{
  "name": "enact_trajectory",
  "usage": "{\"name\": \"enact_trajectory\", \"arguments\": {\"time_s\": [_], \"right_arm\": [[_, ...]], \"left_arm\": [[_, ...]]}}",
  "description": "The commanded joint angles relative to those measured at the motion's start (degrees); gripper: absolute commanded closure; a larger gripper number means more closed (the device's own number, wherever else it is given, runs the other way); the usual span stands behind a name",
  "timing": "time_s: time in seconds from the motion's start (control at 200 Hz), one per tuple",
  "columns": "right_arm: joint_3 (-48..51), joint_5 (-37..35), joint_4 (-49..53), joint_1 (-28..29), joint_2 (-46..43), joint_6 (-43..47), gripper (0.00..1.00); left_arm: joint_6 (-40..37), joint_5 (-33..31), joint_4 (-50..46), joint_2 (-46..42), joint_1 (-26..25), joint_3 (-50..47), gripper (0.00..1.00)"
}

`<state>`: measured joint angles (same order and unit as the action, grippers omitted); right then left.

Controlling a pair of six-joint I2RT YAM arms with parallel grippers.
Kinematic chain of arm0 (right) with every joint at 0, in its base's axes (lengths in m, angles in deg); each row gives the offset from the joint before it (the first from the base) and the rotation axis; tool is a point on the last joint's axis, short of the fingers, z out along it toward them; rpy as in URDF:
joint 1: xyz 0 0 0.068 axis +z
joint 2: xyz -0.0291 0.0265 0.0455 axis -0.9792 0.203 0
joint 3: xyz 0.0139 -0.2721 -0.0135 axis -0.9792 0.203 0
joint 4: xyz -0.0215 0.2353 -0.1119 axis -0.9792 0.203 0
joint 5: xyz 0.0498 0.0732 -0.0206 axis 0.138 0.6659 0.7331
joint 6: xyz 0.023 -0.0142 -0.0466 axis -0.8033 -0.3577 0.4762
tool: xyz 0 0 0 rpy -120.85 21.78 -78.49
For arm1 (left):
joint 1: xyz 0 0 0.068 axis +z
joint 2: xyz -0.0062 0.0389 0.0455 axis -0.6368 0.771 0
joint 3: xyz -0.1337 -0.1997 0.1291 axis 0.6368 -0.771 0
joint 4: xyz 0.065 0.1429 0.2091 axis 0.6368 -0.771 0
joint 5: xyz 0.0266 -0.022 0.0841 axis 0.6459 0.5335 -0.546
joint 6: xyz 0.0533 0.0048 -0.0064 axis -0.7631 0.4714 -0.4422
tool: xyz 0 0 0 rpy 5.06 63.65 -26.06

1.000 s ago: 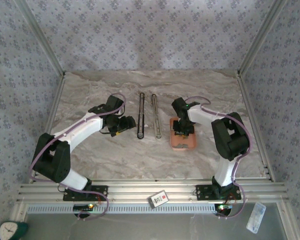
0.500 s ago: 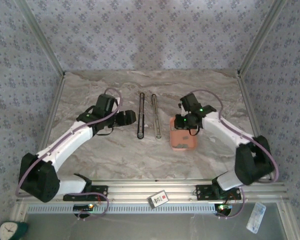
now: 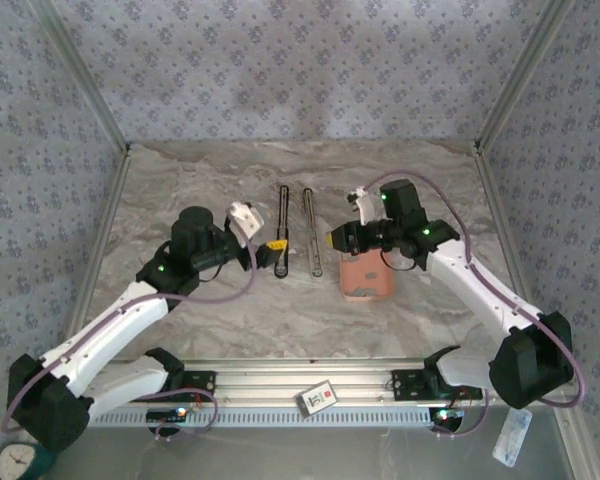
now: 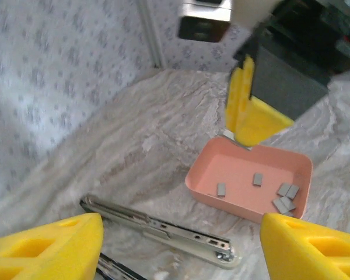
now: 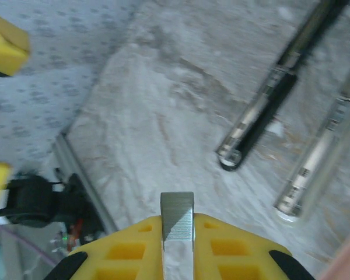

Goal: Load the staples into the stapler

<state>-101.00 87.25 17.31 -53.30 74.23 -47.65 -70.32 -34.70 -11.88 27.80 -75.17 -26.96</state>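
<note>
Staple strip (image 5: 177, 216) in right tool (image 5: 178, 252)

We had the top cam high behind the arm bases, looking down over the whole worktop (image 3: 180, 180). The left wrist cam looked low and close across it at the pink tray (image 4: 239, 169) and the right gripper (image 4: 238, 133). The right wrist cam pointed down past its staple strip (image 5: 177, 216) toward the near left corner. We saw the stapler (image 3: 282, 232) in all three.

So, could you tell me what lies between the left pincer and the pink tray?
In the top view, the opened stapler's black arm and silver rail lie side by side between the left pincer and the pink tray.
</note>
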Motion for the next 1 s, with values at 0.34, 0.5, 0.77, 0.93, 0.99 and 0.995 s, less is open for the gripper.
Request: {"name": "enact_trajectory", "arguments": {"time_s": [0.34, 0.5, 0.77, 0.93, 0.99, 0.995], "right_arm": [[0.43, 17.14, -9.86, 1.29, -1.12, -6.92, 0.83], [0.21, 17.86, -10.83, 2.09, 0.07, -8.15, 0.83], [-0.63, 18.56, -12.31, 3.23, 1.72, -9.03, 0.83], [-0.58, 19.13, -14.05, 3.57, 2.1, -10.15, 0.83], [-0.61, 19.24, -14.26, 3.64, 2.23, -10.29, 0.83], [-0.62, 19.23, -14.27, 3.65, 2.24, -10.31, 0.83]], "left_arm": [[-21.45, 10.13, 6.96, 4.91, -2.65, 2.54, 0.27], [-21.67, 11.07, 9.26, 5.62, -3.37, 3.18, 0.3], [-23.6, 12.29, 9.02, 6.81, -4.48, 3.94, 0.34], [-23.7, 11.99, 9.26, 7.5, -4.66, 4.2, 0.41], [-23.69, 11.8, 9.27, 7.78, -4.65, 4.25, 0.43], [-23.7, 11.8, 9.31, 7.78, -4.65, 4.28, 0.43]]}}
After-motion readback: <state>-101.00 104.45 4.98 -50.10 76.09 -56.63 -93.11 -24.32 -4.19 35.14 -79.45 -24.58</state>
